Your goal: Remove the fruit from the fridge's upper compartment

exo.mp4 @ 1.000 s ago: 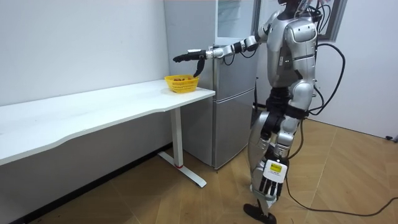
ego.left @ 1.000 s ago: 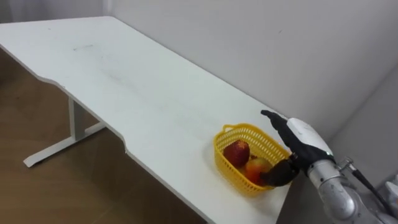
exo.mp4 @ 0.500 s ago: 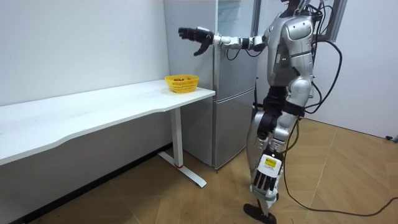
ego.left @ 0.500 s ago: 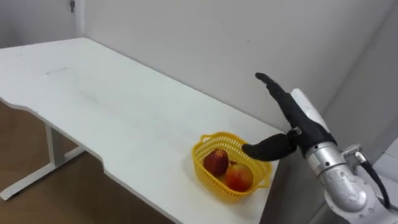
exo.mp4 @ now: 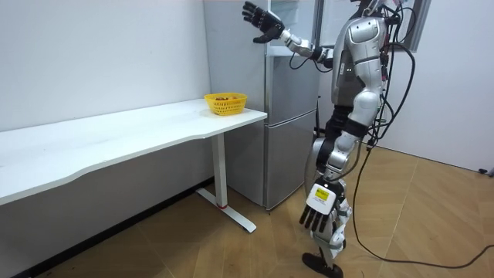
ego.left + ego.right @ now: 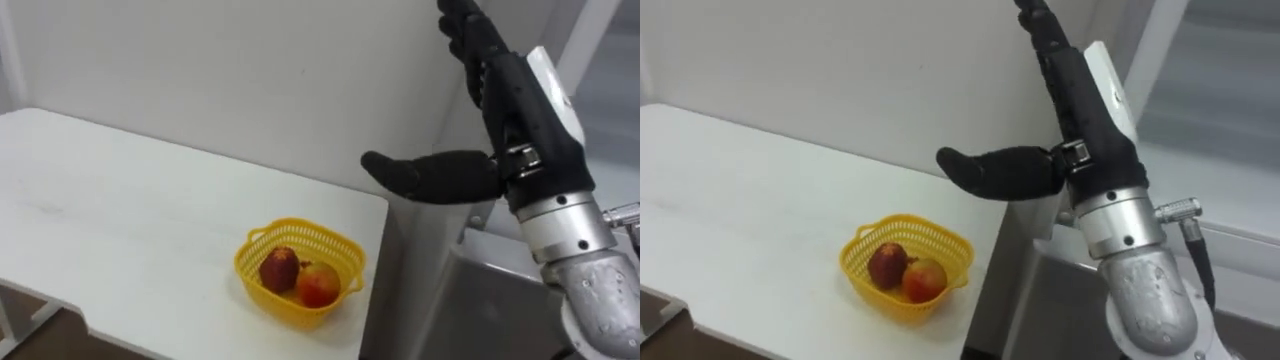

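Note:
My right hand (image 6: 520, 105) is raised high with straight fingers and the thumb stuck out to the left, holding nothing. It is up beside the top of the grey fridge (image 5: 289, 116), well above the table's end. The fridge's upper compartment (image 5: 293, 19) looks pale and open behind the hand. In the room view I stand in front of the fridge, and my left hand (image 5: 319, 208) hangs low by my leg with loose fingers. A yellow basket (image 6: 345, 250) holds a red apple (image 6: 279, 269) and a peach (image 6: 317, 284) near the table's end.
The white table (image 6: 120, 220) runs off to the left along the pale wall, and its end almost meets the fridge's side (image 6: 490, 300). Wooden floor (image 5: 432, 224) lies behind me.
My right arm rose from over the basket to head height beside the fridge top. The eye view swung to the right, so the basket now sits lower and further left.

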